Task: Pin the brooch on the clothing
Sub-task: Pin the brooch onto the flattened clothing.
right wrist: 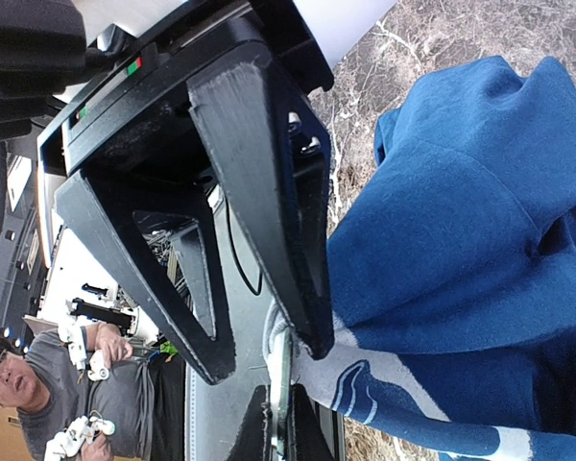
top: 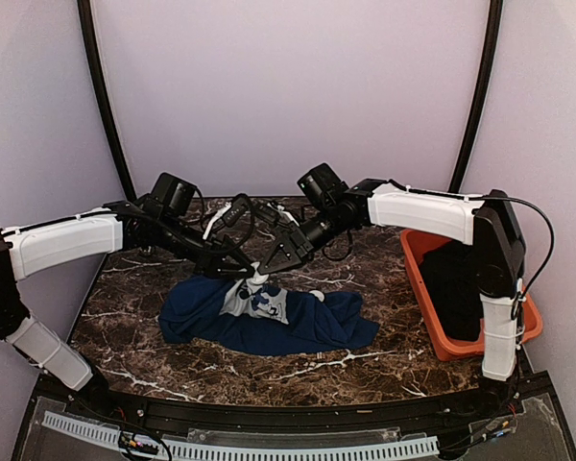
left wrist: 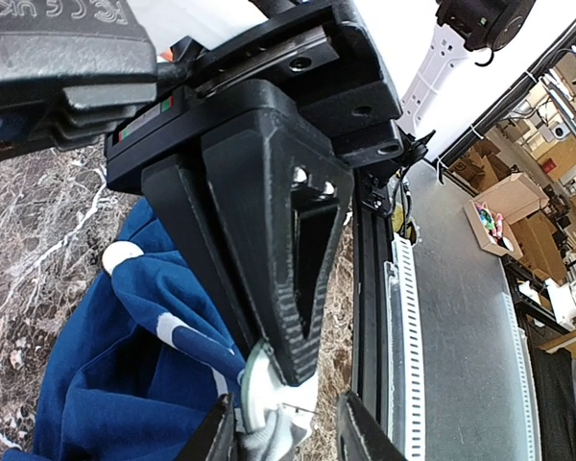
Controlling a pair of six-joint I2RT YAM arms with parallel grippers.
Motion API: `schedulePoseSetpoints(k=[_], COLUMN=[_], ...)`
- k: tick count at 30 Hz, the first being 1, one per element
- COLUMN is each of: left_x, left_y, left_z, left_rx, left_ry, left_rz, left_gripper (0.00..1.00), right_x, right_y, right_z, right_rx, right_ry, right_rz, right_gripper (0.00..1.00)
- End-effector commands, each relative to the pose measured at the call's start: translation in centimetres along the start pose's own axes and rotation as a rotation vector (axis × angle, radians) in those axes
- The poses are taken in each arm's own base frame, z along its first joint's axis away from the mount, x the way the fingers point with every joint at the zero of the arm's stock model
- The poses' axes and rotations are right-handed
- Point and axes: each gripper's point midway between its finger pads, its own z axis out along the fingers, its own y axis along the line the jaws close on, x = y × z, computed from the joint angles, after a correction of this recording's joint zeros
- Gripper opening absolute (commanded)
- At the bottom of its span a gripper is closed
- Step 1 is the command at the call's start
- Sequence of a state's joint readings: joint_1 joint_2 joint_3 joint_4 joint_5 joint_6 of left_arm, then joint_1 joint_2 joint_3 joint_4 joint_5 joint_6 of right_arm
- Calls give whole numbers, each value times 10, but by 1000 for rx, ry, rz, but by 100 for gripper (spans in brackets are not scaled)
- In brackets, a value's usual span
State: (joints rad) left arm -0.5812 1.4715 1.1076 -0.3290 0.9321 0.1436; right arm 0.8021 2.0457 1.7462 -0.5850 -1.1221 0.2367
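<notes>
The navy T-shirt (top: 302,325) lies crumpled mid-table, its grey-white print pulled up to where both grippers meet. My right gripper (right wrist: 282,424) is shut on the rim of the brooch (right wrist: 279,356), a small round disc seen edge-on against the print. In the left wrist view the brooch (left wrist: 255,388) shows its white back, with a thin pin sticking out beside it. My left gripper (left wrist: 289,434) stands partly open around the brooch and the raised fold of shirt (left wrist: 106,384). One of its fingers (left wrist: 220,436) touches the cloth; the other stands apart.
An orange bin (top: 415,274) at the table's right edge holds a black garment (top: 458,279). Cables (top: 238,216) lie behind the grippers. Dark marble table (top: 144,360) surrounds the shirt; a metal rail runs along the near edge (top: 269,449).
</notes>
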Motion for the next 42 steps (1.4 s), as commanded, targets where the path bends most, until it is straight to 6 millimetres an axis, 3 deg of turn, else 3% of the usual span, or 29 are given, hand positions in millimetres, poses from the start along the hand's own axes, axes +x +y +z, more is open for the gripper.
schedulePoseSetpoints(k=[1, 17, 29, 42], left_x=[-1, 5, 4, 13], left_y=[-10, 2, -1, 1], left_z=[-5, -2, -2, 8], left_rx=[28, -25, -3, -14], left_ry=[-16, 17, 13, 60], left_rz=[9, -10, -8, -12], left_gripper=[35, 23, 23, 23], right_x=[-2, -3, -3, -11], right_y=[8, 10, 4, 13], right_z=[-4, -5, -2, -4], right_rx=[-6, -10, 7, -9], right_ry=[-8, -12, -8, -15], right_rz=[-36, -42, -18, -33], right_gripper=[0, 0, 0, 0])
